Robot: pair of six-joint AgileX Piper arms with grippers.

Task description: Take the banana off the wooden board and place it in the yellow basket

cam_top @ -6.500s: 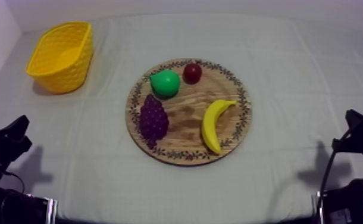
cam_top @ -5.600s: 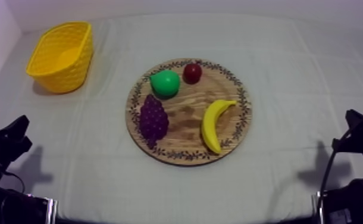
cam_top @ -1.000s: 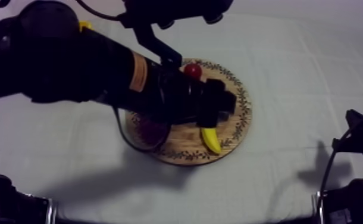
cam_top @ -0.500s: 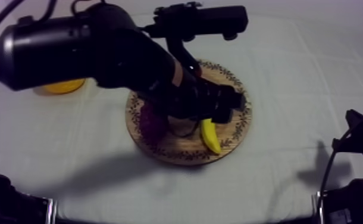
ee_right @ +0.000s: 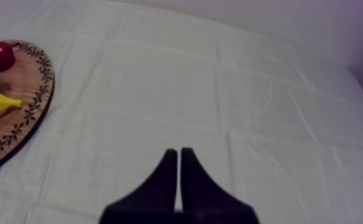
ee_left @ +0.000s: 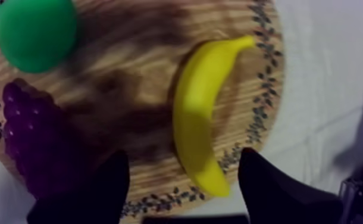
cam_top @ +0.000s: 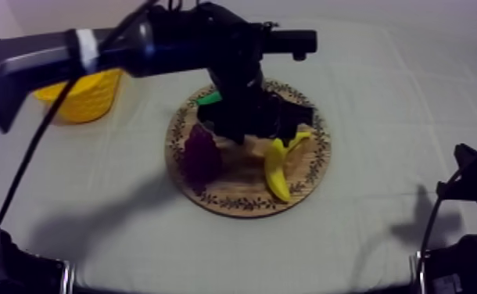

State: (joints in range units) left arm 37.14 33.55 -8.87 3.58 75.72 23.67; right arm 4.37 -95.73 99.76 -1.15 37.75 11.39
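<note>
Grey-white cloth (cam_top: 382,94) — left fingers (ee_left: 100,190) apart over banana (ee_left: 199,113) on board (ee_left: 142,53) — right fingers (ee_right: 193,179) together.

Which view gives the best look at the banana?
The left wrist view: the whole banana lies close up on the wooden board. The top view has it farther off, by the left arm. The right wrist view catches one end.
</note>
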